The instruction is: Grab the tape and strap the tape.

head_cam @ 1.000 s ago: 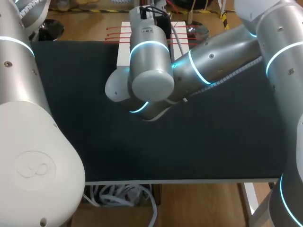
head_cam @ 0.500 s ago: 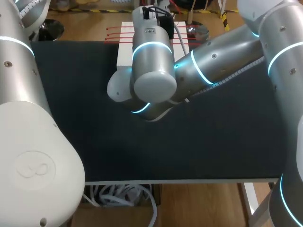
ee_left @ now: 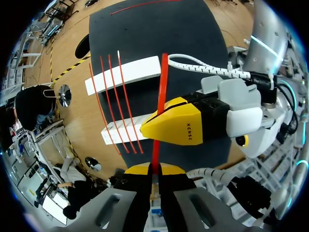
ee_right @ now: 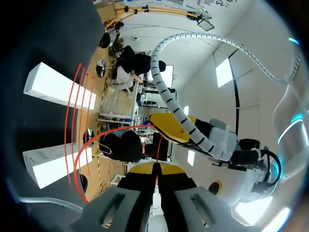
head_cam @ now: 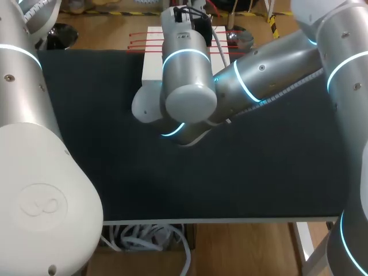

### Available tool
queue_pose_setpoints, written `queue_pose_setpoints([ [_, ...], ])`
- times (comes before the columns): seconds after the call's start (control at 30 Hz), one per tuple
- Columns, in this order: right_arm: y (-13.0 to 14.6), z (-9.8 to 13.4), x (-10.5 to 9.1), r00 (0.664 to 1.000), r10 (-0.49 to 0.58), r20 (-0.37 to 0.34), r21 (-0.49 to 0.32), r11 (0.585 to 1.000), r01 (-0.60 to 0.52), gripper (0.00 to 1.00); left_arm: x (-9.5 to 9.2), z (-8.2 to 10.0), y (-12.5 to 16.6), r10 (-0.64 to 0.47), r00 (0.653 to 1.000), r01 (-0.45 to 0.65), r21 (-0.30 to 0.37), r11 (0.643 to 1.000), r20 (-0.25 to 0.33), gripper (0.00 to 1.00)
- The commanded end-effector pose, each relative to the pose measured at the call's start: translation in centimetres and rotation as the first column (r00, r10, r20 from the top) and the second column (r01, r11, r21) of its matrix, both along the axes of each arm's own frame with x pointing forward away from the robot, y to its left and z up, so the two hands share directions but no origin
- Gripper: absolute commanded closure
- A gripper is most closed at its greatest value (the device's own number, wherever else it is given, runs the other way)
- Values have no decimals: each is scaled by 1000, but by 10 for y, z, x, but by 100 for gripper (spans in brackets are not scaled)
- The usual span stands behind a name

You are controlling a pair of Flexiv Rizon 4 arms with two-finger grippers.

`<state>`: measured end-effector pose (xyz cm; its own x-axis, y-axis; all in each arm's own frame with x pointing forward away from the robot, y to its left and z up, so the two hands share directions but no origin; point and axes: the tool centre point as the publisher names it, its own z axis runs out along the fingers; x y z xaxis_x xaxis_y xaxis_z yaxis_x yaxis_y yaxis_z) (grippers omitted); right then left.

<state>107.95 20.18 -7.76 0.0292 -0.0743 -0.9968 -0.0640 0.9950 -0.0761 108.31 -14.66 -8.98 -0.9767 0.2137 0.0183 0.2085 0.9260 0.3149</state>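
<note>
both our tools meet over the middle of the far edge of the dark tabletop [head_cam: 172, 178], each pinched on the same length of red tape [ee_left: 162, 92]. in the left wrist view, our left tool [ee_left: 153, 168] has its yellow tips drawn narrow with the tape clamped between them. the strand runs straight out ahead of the fingers and passes against a yellow finger of our right tool [ee_right: 155, 169], which sits just ahead of the left one. in the right wrist view, the right tool's tips are likewise close together, with a thin red line of tape caught between them. from the left tool's yellow finger just ahead, a red length curves away in an arc toward the blocks. beyond the two tools lie a pair of white blocks [ee_left: 140, 67], side by side and apart, both on the dark tabletop and jutting out past its far edge. several thin red strips [head_cam: 144, 42] are laid across both, bridging the gap. in the head view, our right arm [head_cam: 264, 75] comes in from the right edge and reaches to the far middle, its wrist hiding both tools and much of the blocks. our left arm [head_cam: 34, 172] fills the near left corner.
</note>
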Motion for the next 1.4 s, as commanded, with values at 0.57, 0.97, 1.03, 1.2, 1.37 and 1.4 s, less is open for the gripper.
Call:
queue_pose_setpoints([
  [0.57, -4, 3, -7, 1000, 10, -13, -3, 1000, -10, 100, 0, 1, 0, -1, 1000, 1, 3, 1000, -2, 100],
  [0.97, -6, 2, -6, 1000, 5, -16, -4, 1000, -5, 100, 0, 1, 0, -1, 1000, 1, 3, 1000, -2, 100],
  [1.03, -6, 1, -5, 1000, 5, -19, -3, 1000, -5, 100, 0, 1, 0, -1, 1000, 1, 3, 1000, -2, 100],
  [1.2, -5, 2, -3, 1000, 7, -15, -1, 1000, -7, 100, 0, 1, 0, -1, 1000, 1, 3, 1000, -2, 100],
  [1.37, -3, 4, -1, 1000, 12, -10, -1, 1000, -12, 100, 0, 1, 0, -1, 1000, 1, 3, 1000, -2, 100],
  [1.4, -2, 4, -1, 1000, 12, -10, -1, 1000, -12, 100, 0, 1, 0, -1, 1000, 1, 3, 1000, -2, 100],
])
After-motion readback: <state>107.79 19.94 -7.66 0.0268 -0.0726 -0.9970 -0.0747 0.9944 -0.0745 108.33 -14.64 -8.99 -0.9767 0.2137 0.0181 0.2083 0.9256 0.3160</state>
